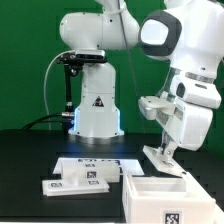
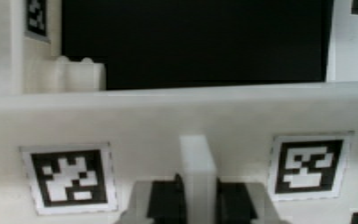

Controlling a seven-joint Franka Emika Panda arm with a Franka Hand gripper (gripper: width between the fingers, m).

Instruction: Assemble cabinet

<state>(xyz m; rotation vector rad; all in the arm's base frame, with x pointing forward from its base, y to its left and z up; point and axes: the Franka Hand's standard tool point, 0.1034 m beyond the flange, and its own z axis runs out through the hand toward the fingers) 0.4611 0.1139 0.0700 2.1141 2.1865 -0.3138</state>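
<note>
My gripper [image 1: 164,150] hangs at the exterior view's right, just above the open white cabinet box [image 1: 150,196] at the front edge. It is shut on the thin rib of a flat white cabinet panel [image 1: 172,163] held slightly tilted over the box. In the wrist view the dark fingers [image 2: 165,203] press from both sides on that narrow rib, and my gripper [image 2: 197,206] sits low on the panel [image 2: 176,120]. The panel carries a marker tag on each side of the rib. What lies under the panel is hidden.
More flat white cabinet panels [image 1: 72,184] with tags lie at the exterior view's front left. The marker board [image 1: 98,163] lies in front of the arm's base [image 1: 95,115]. Another white part [image 2: 66,75] shows beyond the held panel in the wrist view.
</note>
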